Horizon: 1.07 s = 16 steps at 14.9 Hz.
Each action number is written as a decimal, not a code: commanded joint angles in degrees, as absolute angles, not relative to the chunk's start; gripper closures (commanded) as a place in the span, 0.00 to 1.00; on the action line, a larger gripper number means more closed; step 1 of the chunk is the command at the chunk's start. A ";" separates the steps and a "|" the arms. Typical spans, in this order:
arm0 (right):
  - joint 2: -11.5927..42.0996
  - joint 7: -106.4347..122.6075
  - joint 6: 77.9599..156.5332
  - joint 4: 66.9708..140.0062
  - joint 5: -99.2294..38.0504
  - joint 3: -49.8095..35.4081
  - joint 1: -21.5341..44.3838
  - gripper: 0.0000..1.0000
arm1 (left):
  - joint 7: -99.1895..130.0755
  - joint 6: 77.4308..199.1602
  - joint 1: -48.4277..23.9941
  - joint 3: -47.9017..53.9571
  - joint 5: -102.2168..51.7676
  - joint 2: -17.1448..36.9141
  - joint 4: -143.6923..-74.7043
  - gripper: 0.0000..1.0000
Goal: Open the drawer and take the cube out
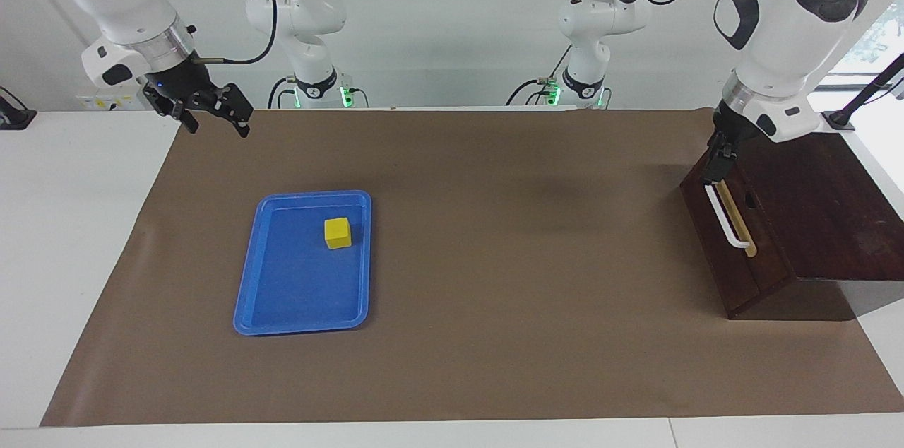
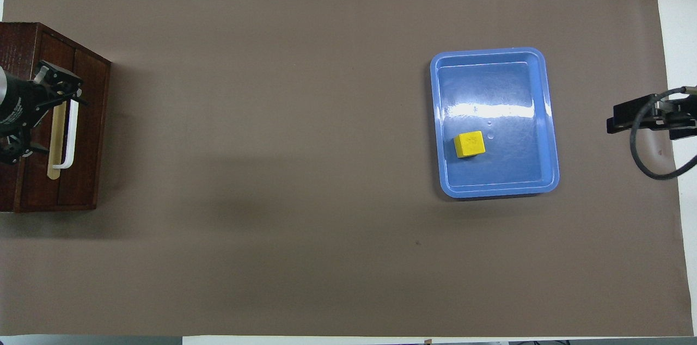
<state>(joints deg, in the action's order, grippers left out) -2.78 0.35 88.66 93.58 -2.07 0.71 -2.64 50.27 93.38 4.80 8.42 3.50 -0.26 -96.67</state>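
Facing view, catalogued as found: one dark brown wooden box with a single drawer (image 1: 734, 236), standing at the left arm's end of the table on a brown paper table cover (image 1: 494, 257), the drawer front shut flush and turned toward the middle of the table. One white bar handle (image 1: 726, 218) on a tan strip ran across that front, its long axis running from nearer the robots to farther from them. Left gripper (image 1: 719, 167), fingers apart, stood by the handle; no closure on the bar was visible, and actual contact could not be told. Overhead view showed the same gripper over the drawer front at the end of the bar farther from the robots. One small bright yellow cube (image 1: 337, 233), plain-faced, lay not in the drawer but inside a blue plastic rectangular tray (image 1: 247, 292), toward the right arm's end of the table, well apart from the box, resting in the part of the tray nearer the robots. Right gripper (image 1: 212, 109), fingers apart and holding nothing, hung in the air over the edge of the paper cover at its own end, waiting. Judgement: the left arm was plainly the one placed for the drawer; any pull would need to run square to the bar, toward the middle of the table.
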 commanded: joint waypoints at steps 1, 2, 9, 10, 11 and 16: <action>-4.04 12.10 87.98 93.69 -0.44 -0.35 -5.19 0.00 | 34.40 88.86 4.92 7.56 -0.61 -0.62 -93.87 0.00; -4.04 13.61 88.24 93.43 0.60 -0.44 -5.27 0.00 | 31.41 88.68 3.79 7.56 -0.79 -0.62 -94.04 0.00; -3.25 7.12 89.56 93.95 0.88 -1.32 -5.80 0.00 | 14.07 83.59 0.44 6.33 -0.88 0.00 -93.08 0.00; -3.25 7.12 89.56 94.04 0.88 -1.32 -5.80 0.00 | 12.32 82.89 0.35 6.42 -0.70 0.09 -92.90 0.00; -3.34 7.03 89.56 94.30 0.97 -1.32 -5.80 0.00 | 10.13 82.88 0.09 6.42 -0.53 0.09 -92.81 0.00; -3.25 6.94 89.83 94.66 0.97 -1.32 -5.80 0.00 | 8.36 82.97 -0.61 5.71 -0.53 -0.88 -92.37 0.00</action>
